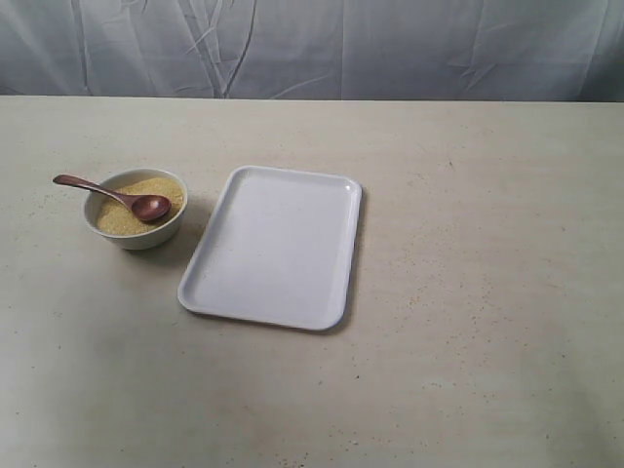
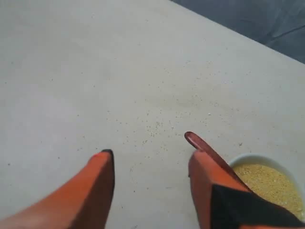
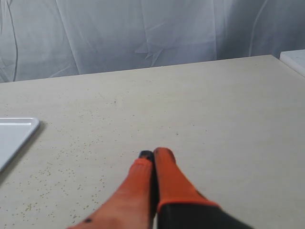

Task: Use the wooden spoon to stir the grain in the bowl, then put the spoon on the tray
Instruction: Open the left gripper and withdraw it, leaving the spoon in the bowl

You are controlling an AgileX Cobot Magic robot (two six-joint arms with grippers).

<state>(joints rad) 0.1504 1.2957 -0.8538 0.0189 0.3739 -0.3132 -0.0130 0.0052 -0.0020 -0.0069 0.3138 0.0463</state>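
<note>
A small white bowl point(image 1: 136, 208) holds yellow-tan grain point(image 1: 129, 216) at the table's left. The dark wooden spoon point(image 1: 117, 196) rests in it, scoop on the grain and handle sticking out over the rim to the left. The white tray point(image 1: 275, 246) lies just right of the bowl. No gripper shows in the exterior view. In the left wrist view my left gripper point(image 2: 150, 160) is open above bare table, with the spoon handle tip point(image 2: 196, 141) beside one orange finger point(image 2: 207, 179) and the bowl point(image 2: 267, 160) behind it. My right gripper point(image 3: 152, 155) is shut, holding nothing.
Fine specks of spilt grain point(image 2: 157, 125) dot the beige table near the bowl. A corner of the tray point(image 3: 16, 131) shows in the right wrist view. A grey wrinkled cloth point(image 1: 312, 44) hangs behind the table's far edge.
</note>
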